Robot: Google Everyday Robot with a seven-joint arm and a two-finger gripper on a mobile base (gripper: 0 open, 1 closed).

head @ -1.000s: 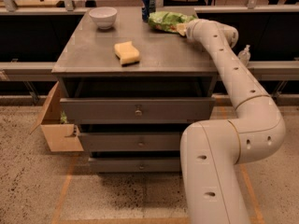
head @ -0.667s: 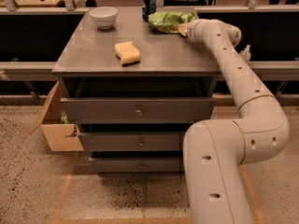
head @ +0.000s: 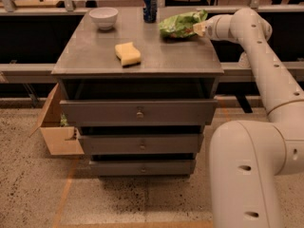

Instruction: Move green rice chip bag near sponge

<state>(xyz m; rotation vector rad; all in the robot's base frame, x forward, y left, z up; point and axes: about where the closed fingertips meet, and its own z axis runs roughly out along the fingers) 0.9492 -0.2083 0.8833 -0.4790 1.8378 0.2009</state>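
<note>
Green rice chip bag [head: 180, 25] lies at the far right corner of the tabletop [head: 90, 51], with the tool [head: 199, 28] at its right edge; it grips the bag. Best to keep a firm hold, then carry it low toward the sponge [head: 127, 53].

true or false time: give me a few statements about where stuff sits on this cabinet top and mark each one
1. The green rice chip bag lies at the back right of the cabinet top. True.
2. The sponge touches the bag. False: bare top lies between them, and the sponge sits nearer the front, to the bag's left.
3. The pincer is at the bag's right end. True.
4. The white bowl sits on the sponge. False: it stands at the back left, apart from the sponge.
5. The blue can lies on its side. False: it stands upright at the back edge, left of the bag.
</note>
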